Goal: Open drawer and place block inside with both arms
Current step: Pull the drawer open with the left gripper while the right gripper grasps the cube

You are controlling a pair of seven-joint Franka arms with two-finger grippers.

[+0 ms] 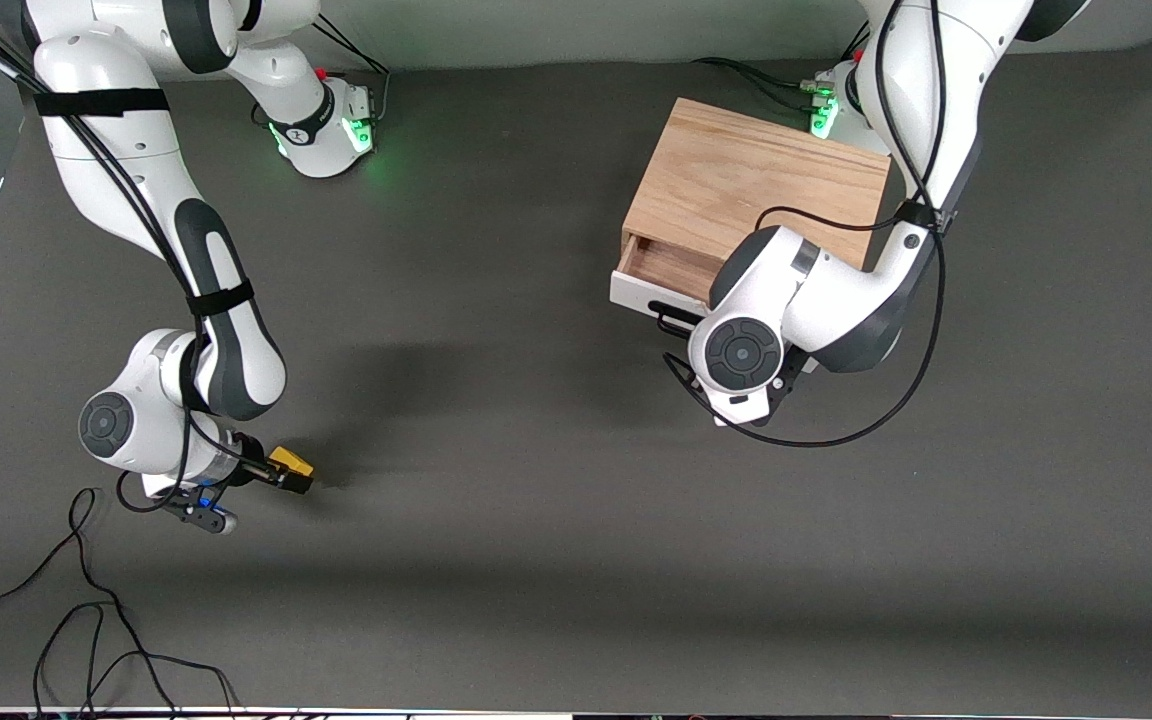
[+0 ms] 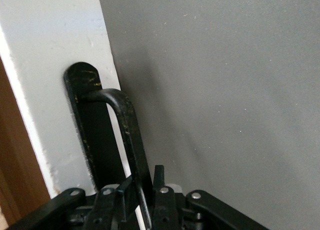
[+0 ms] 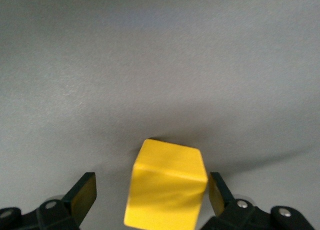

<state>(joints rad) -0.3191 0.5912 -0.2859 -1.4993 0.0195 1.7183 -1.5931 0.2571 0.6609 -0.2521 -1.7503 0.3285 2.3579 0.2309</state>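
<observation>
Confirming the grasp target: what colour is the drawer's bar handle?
Black: the thin black wire bar handle on the white front panel shows best in the left wrist view.

Grey table point(image 1: 536, 520), oak box point(image 1: 736, 180), yellow block point(image 1: 292, 462), cables point(image 1: 86, 620)

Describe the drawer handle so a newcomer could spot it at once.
Find the wooden box at the left arm's end of the table. Its drawer is partly open; on the white front sits the handle, a thin black bar, clamped in the left gripper.
</observation>
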